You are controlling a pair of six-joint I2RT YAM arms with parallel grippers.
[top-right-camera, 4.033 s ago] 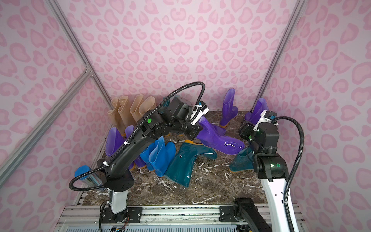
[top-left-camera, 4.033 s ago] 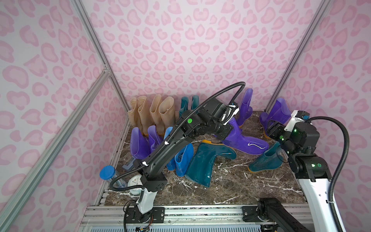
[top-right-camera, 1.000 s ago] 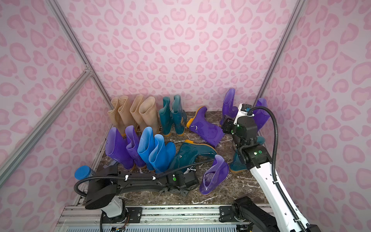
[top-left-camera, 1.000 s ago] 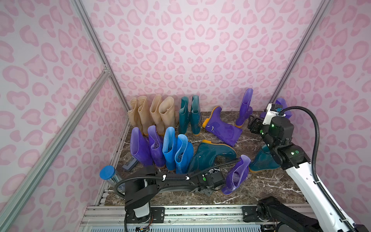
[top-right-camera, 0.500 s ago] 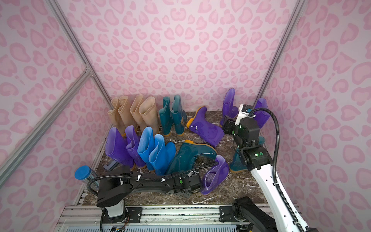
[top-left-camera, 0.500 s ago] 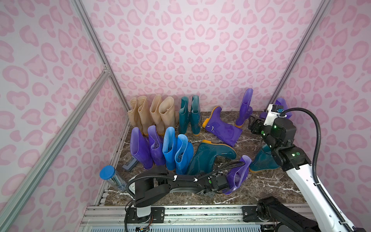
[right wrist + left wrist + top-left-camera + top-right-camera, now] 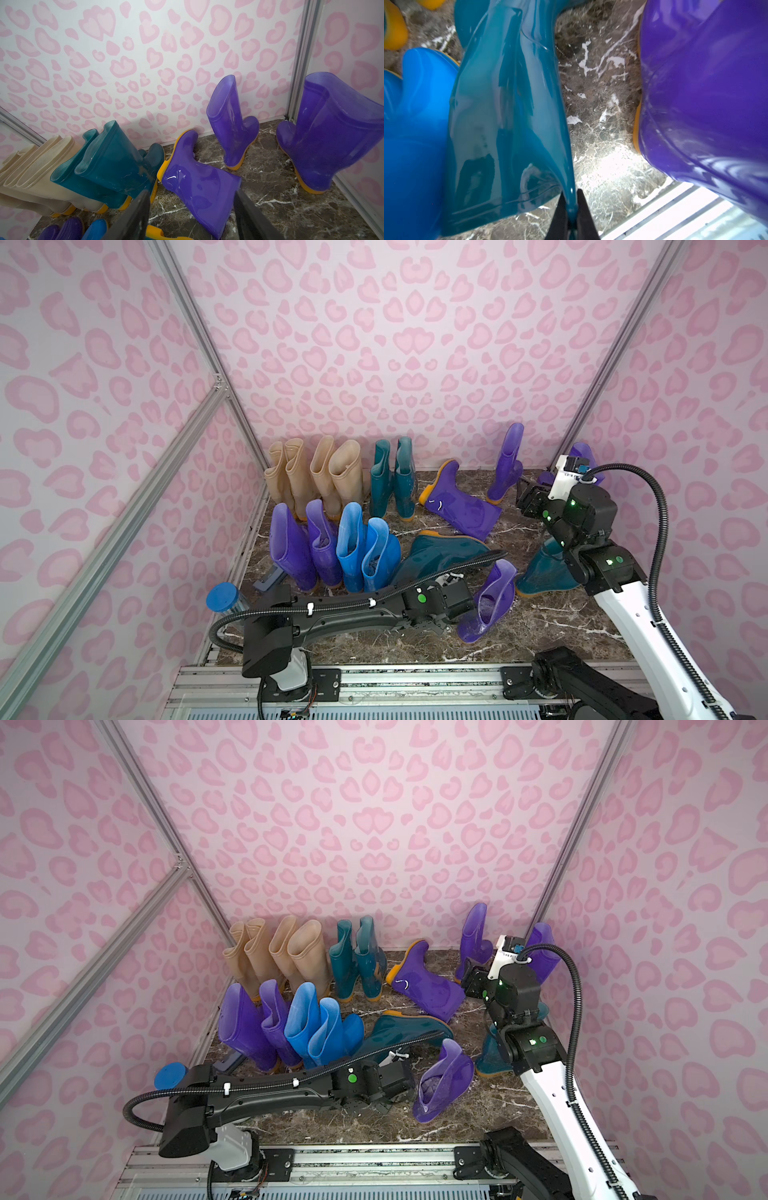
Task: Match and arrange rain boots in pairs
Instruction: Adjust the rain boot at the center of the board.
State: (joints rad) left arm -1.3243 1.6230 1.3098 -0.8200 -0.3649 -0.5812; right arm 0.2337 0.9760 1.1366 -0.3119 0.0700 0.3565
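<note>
**Left claw grips the fallen teal boot's cuff; lifting and standing it comes next**

The left claw (image 7: 570, 194) is clamped on the cuff rim of the glossy dark teal rubber rain boot (image 7: 440, 553). That boot lies on its side near the middle of the brown marble-patterned counter (image 7: 561, 614), with its cuff toward 7 o'clock. In the left wrist view the two black fingers (image 7: 560, 212) sandwich the thin teal edge with no gap between them.

The right claw (image 7: 191, 193) hangs with its jaws apart and holds nothing. It is held high, short of the glossy purple rubber boot lying on its side (image 7: 457, 506) at 1 o'clock.

The step in hand looks like picking up this stray teal boot, and the grasp appears made. The upright dark teal pair (image 7: 392, 481) at 12 o'clock is already complete. The likely mate is therefore the single dark teal boot (image 7: 540, 572) at 4 o'clock, which is partly hidden behind the right arm.

The next move calls for a lift by that soft rim, so the boot will probably sag and swing from the pinch. It has to clear two neighbours:
- the tilted purple boot (image 7: 488, 601) just beside it at 5 o'clock
- the bright blue rubber pair (image 7: 361, 551) close by at 9 o'clock

It then needs setting down sole-first beside its mate, and the right arm stands near that spot.
</note>
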